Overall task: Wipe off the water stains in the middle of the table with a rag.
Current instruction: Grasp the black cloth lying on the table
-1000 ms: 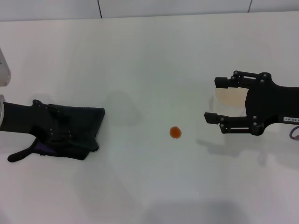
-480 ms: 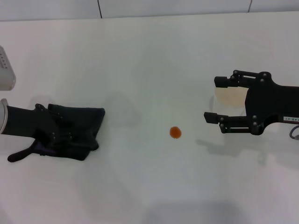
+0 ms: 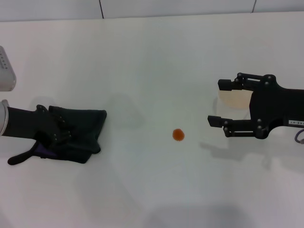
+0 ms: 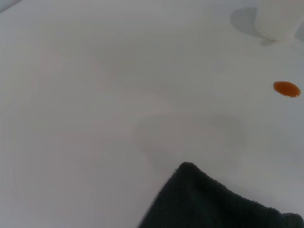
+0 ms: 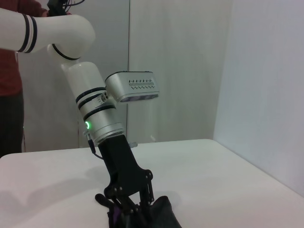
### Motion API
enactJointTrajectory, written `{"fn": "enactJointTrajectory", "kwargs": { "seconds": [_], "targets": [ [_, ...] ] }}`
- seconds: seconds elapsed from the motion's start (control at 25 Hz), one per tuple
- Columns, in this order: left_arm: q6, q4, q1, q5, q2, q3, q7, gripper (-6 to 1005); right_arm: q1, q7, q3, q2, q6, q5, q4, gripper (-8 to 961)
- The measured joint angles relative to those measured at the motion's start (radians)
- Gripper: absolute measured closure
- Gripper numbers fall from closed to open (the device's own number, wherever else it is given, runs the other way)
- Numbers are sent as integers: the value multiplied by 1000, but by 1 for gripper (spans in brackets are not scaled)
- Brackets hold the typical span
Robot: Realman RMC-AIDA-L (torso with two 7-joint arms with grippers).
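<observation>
White table [image 3: 152, 57] — one stain [image 3: 178, 135], one rag [image 3: 78, 133].

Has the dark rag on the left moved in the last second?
No. The rag keeps its distance from the orange-red stain in the head view; only the left gripper on it shifts slightly.

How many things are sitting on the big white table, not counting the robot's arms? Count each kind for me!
Rag: 1, dark, at the left pincer
Orange-red spot (the water stains): 1, mid-table
Whitish cup: 1, between the fingers of the open right pincer
Total: 3
</observation>
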Motion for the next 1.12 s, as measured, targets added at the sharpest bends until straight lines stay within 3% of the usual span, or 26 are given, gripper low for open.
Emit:
{"fn": "enactJointTrajectory", "kwargs": {
  "seconds": [0.76, 1.04, 1.12],
  "targets": [
    [9, 1, -5, -3, 5, -2, -1, 971, -4, 0, -10, 0, -4, 11, -2, 159],
    [7, -6, -31, -7, 7, -5, -5, 983, -2, 0, -11, 0, -1, 11, -2, 158],
    [1, -46, -69, -15, 11, -6, -3, 983, -2, 0, -11, 0, 2, 11, 0, 158]
  ]
}}
